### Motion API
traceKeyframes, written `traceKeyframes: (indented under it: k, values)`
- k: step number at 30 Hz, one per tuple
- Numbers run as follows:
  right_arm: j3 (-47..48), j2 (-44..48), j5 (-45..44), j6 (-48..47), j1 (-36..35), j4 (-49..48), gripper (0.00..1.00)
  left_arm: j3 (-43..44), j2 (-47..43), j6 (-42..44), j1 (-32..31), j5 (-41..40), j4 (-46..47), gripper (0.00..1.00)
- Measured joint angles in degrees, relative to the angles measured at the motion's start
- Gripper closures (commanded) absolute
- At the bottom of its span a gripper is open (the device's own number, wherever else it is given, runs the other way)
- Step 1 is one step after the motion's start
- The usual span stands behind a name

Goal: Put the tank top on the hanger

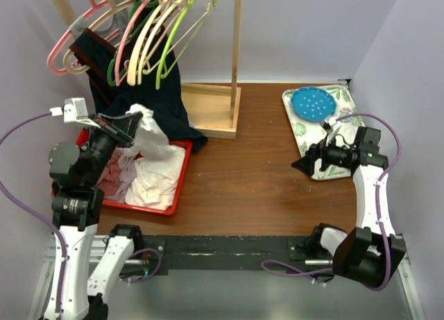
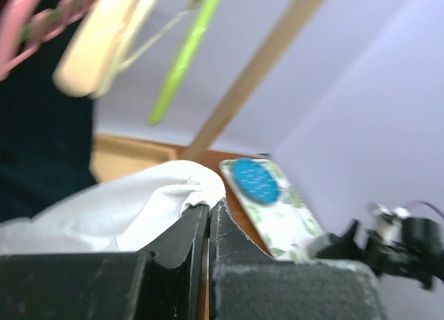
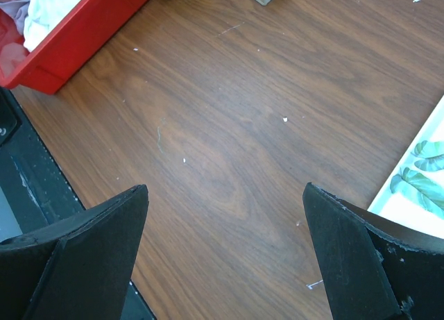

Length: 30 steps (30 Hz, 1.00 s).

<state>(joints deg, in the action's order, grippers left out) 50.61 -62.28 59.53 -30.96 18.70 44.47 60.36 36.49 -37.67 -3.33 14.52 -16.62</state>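
with its jaws pressed together on a fold of white fabric, the left gripper (image 1: 132, 134) holds the tank top (image 1: 149, 136) lifted above the red bin (image 1: 182, 178) at the left of the table (image 1: 250, 188). in the left wrist view the two dark fingers (image 2: 187, 243) meet with only a thin seam between them, and the white cloth bunches up just beyond their tips. the rest of the tank top drapes down from the grip into the bin, where more pale and pinkish cloth (image 1: 114, 178) lies heaped.

far and above, a wooden rack (image 1: 236, 49) carries a row of hangers; the hanger (image 1: 182, 30) in lime yellow-green hangs at the right end of the row, beside cream and pink ones, well apart from the lifted cloth. a dark navy garment (image 1: 170, 98) hangs below them, reaching down behind the bin.

at the right, the right gripper (image 1: 303, 164) hovers over bare wood with its jaws spread wide and nothing between them, just beside a leaf-patterned tray (image 1: 343, 98) bearing a blue plate (image 1: 313, 103).
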Motion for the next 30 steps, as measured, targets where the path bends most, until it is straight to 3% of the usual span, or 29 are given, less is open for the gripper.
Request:
traceKeyframes:
  k: [6,14,18,25,30]
  values:
    - [0.02,0.44,0.57,-2.19,0.00,1.57,0.01,7.93,5.84,-5.53,-1.33,14.40,10.91,1.00]
    - [1.18,0.83,4.11,-8.66,0.00,6.58,0.01,11.85,12.24,-11.19,-11.52,21.70,22.47,1.00]
    - [2.93,0.61,4.96,-13.81,0.00,11.47,0.01,11.52,14.29,-10.34,-21.84,19.47,23.65,1.00]
    - [10.69,-0.87,2.71,-25.27,-0.02,23.61,0.01,11.37,23.65,-1.51,-47.06,5.51,22.99,1.00]
    - [13.07,-0.20,-0.76,-31.23,-0.02,28.92,0.02,8.48,33.79,0.68,-52.89,-3.06,24.52,1.00]
